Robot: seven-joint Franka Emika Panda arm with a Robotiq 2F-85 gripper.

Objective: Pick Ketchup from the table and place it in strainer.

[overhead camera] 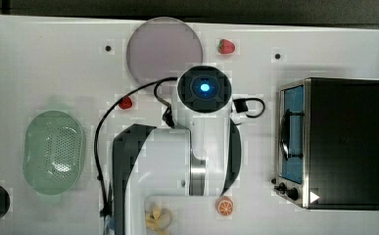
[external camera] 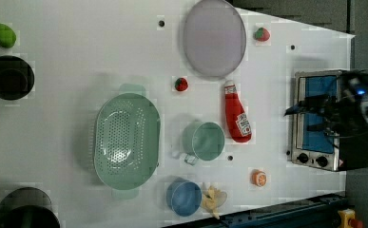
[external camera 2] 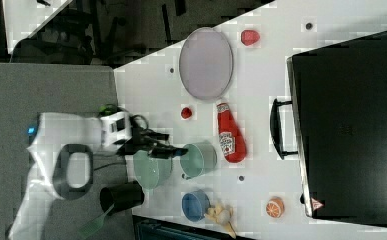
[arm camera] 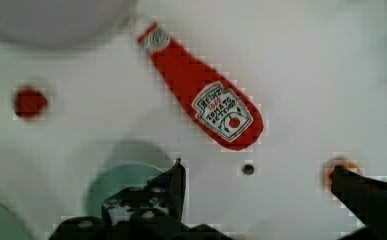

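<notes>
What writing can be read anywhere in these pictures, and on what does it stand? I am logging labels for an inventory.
"HEINZ" and "TOMATO KETCHUP": on the white label of the Ketchup, lying on the table, seen in the wrist view.
A small line between those two, on the same label: too blurred to read.
White triangle sign, no words: on the toaster oven's corner in the top view.
Nothing else legible.

White arm [overhead camera: 177, 161], black cable [overhead camera: 99, 147]

Robot lab setup, probably: a white bench [external camera: 77, 47] with bolt holes [external camera: 161, 23], toy kitchen props on it — plastic strawberry [external camera: 262, 34], small oven [external camera: 317, 118], strainer [external camera: 124, 140] — and a mounted robot arm [overhead camera: 177, 161] with loose cables [overhead camera: 99, 142].
</notes>
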